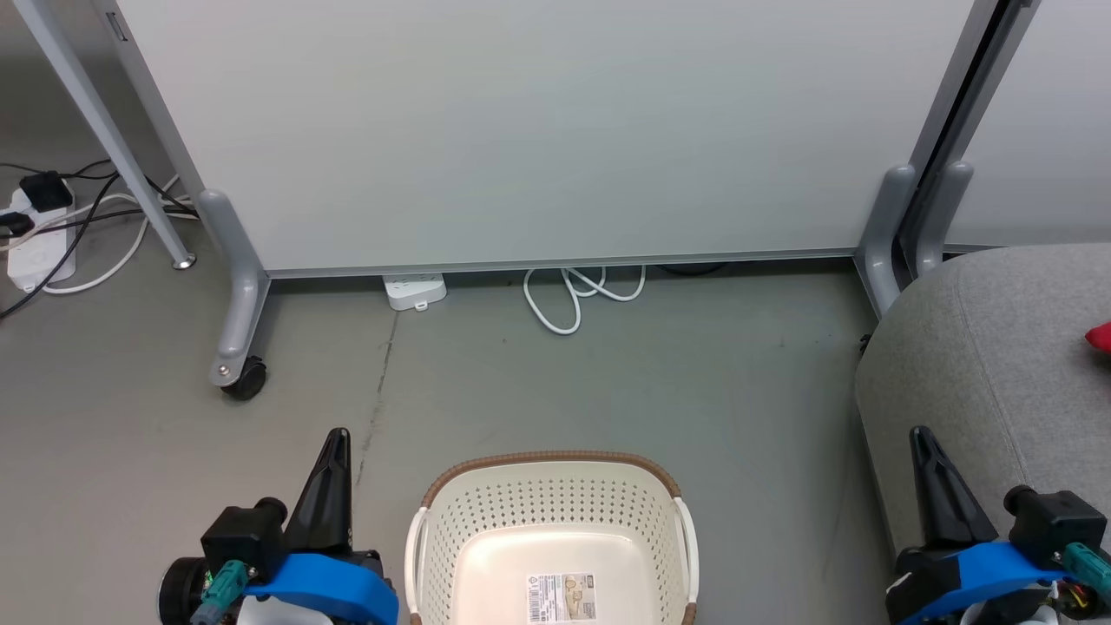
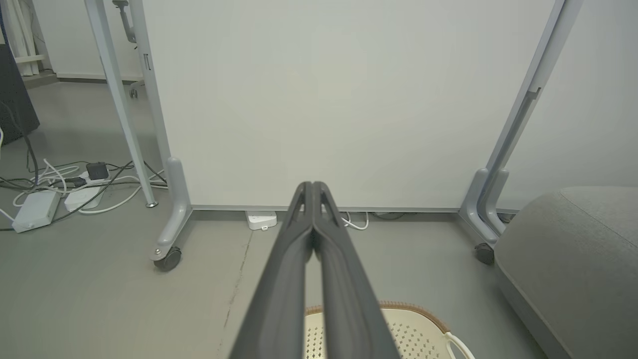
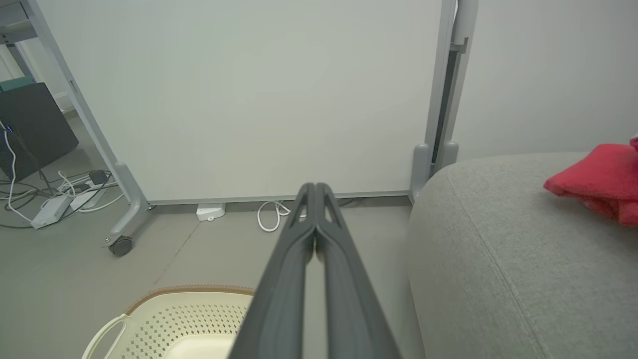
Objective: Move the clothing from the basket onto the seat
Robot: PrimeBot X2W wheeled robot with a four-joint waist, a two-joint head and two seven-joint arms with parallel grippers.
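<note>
The cream perforated basket (image 1: pixel 555 538) with its brown rim sits on the floor at the bottom centre, holding no cloth; its barcode sticker (image 1: pixel 562 596) lies bare on the bottom. Red clothing (image 3: pixel 600 182) rests on the grey seat (image 3: pixel 523 259) at the right, and a sliver of red (image 1: pixel 1101 337) shows at the head view's right edge. My left gripper (image 1: pixel 337 438) is shut and holds nothing, left of the basket. My right gripper (image 1: pixel 922 438) is shut and holds nothing, over the seat's near left edge (image 1: pixel 972 365). Both show shut fingertips in the wrist views (image 2: pixel 311 185) (image 3: pixel 314 185).
A white rolling partition (image 1: pixel 538 130) on grey castored legs (image 1: pixel 239 365) stands across the back. Power strips and cables (image 1: pixel 39 234) lie at the far left; a white socket block (image 1: pixel 415 291) and looped cord (image 1: pixel 577 299) lie under the partition. Grey floor surrounds the basket.
</note>
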